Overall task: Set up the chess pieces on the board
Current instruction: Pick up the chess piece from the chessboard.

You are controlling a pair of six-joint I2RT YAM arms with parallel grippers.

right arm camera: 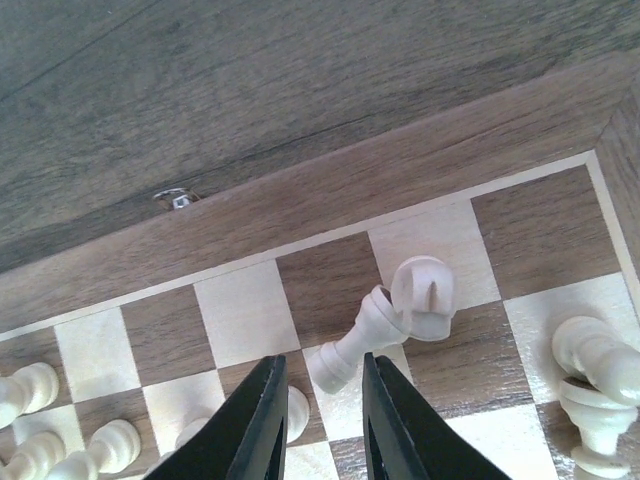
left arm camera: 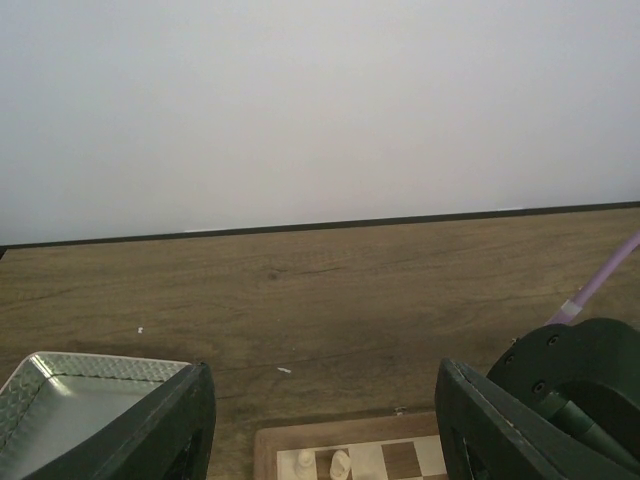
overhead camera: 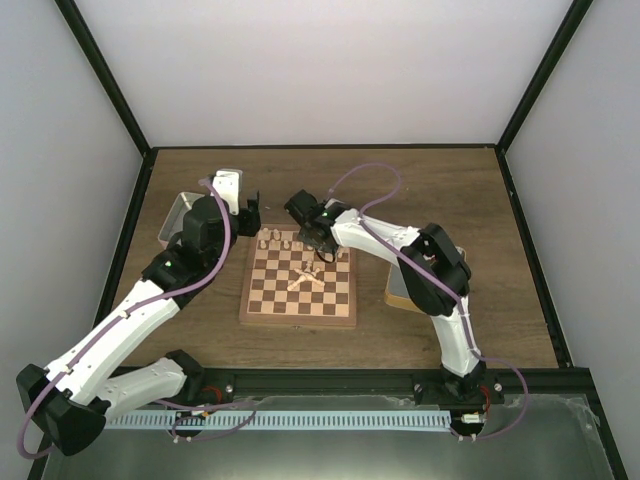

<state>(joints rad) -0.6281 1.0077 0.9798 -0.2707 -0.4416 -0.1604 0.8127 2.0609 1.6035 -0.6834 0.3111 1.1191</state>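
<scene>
The board (overhead camera: 262, 312) lies at the table's middle; it also shows in the right wrist view (right arm camera: 400, 180) and the left wrist view (left arm camera: 330, 432). Several cream chess pieces (overhead camera: 280, 240) stand along its far rows, and a few lie toppled mid-board (overhead camera: 305, 279). My right gripper (overhead camera: 325, 245) (right arm camera: 322, 362) hangs low over the far rows, fingers slightly apart. A tilted bishop (right arm camera: 385, 320) has its base between them, with a gap on the left. My left gripper (overhead camera: 248, 210) (left arm camera: 322, 368) is wide open and empty beyond the board's far left corner, to the left of two standing pieces (left arm camera: 340, 463).
A metal tray (overhead camera: 178, 215) (left arm camera: 60, 400) sits left of the board by my left arm. Another tray (overhead camera: 396, 292) lies right of the board under my right arm. More pieces stand near the right fingers (right arm camera: 595, 350) (right arm camera: 30, 385). Dark frame posts edge the table.
</scene>
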